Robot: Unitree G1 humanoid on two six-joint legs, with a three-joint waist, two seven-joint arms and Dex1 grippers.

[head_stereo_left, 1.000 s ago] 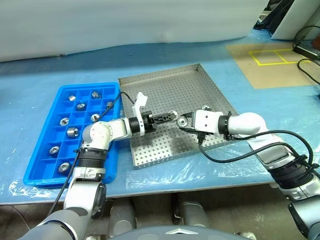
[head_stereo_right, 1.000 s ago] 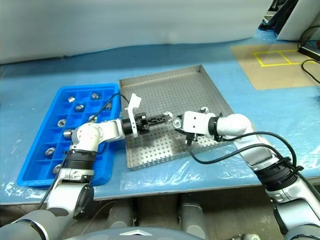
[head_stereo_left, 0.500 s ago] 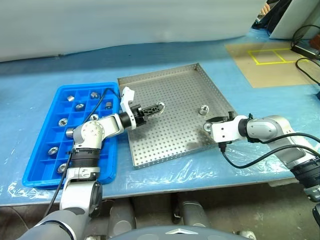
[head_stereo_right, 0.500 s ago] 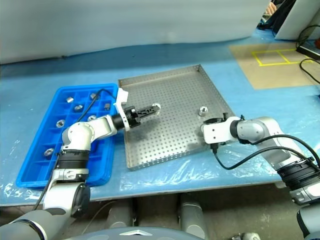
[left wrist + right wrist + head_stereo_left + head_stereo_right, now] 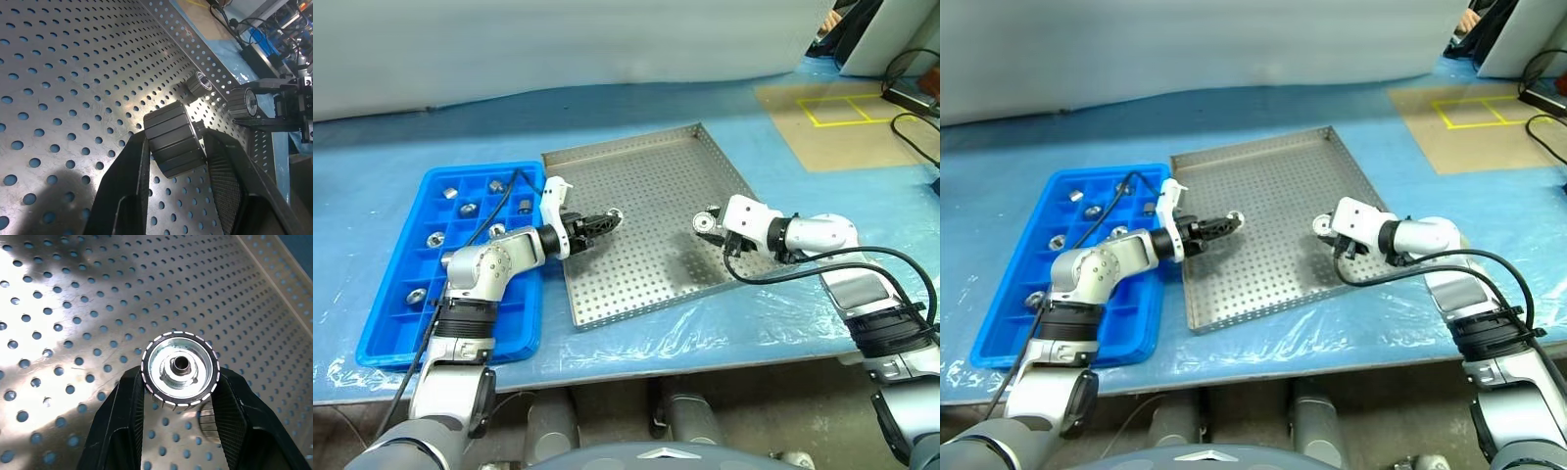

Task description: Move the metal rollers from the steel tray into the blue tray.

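Note:
The steel tray point(image 5: 646, 166) lies mid-table, with the blue tray point(image 5: 440, 172) to its left. Several metal rollers point(image 5: 436, 238) sit in the blue tray's compartments. My left gripper point(image 5: 610, 216) hovers over the steel tray's left part, shut on a metal roller point(image 5: 173, 139) lying sideways between its fingers. My right gripper point(image 5: 705, 222) is over the tray's right part, shut on another roller point(image 5: 180, 366) whose holed face points at the wrist camera. A further roller point(image 5: 199, 83) lies loose on the perforated floor near the right rim.
Blue plastic sheeting point(image 5: 607, 108) covers the table. A brown mat with yellow tape point(image 5: 842, 122) and black cables point(image 5: 913, 98) lie at the back right. The table's front edge runs just below both trays.
The two grippers have drawn apart. The left carried its roller leftward toward the blue tray. The right swung its roller out to the tray's right side.

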